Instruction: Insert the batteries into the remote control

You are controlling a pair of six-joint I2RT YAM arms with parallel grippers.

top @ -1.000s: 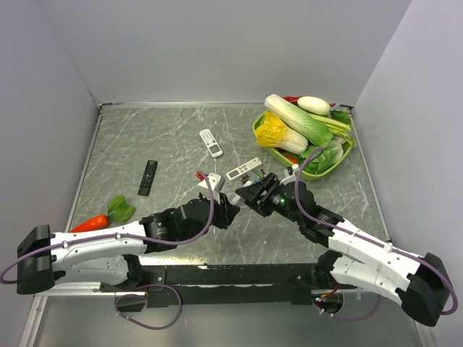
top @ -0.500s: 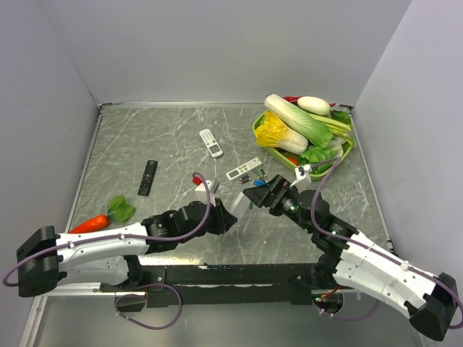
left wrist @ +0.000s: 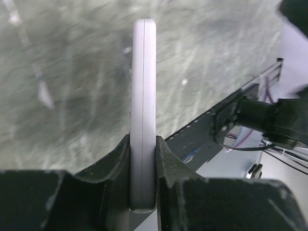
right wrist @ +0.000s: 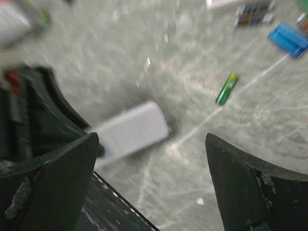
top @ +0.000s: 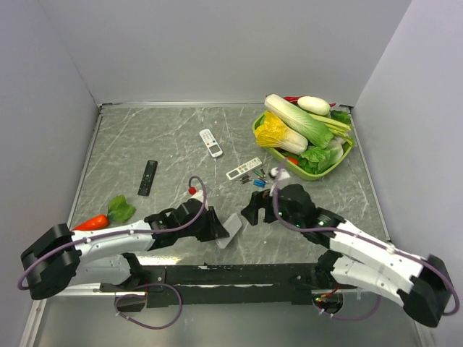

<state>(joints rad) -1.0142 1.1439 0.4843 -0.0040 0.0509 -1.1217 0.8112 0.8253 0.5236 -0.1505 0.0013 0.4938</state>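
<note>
My left gripper (top: 220,228) is shut on a light grey remote control (top: 232,229) and holds it near the table's front edge. In the left wrist view the remote control (left wrist: 144,96) stands edge-on, clamped between both fingers (left wrist: 166,163). Just right of it, my right gripper (top: 255,207) is open and empty. Its wrist view shows the remote control (right wrist: 131,133) lying beyond the wide-apart jaws. The batteries (top: 254,178) lie loose on the table behind the grippers: a green one (right wrist: 226,88), a blue one (right wrist: 288,40) and a few more (right wrist: 252,14).
A white remote (top: 244,168) lies beside the batteries, another white one (top: 210,142) farther back, a black one (top: 147,177) at the left. A green basket (top: 258,133) of vegetables fills the back right. A carrot (top: 90,223) and a leaf (top: 121,208) lie near left.
The two grippers were together at the remote. My left gripper closed tighter and drew it toward the front edge. The right gripper opened wide and has come away from it.
</note>
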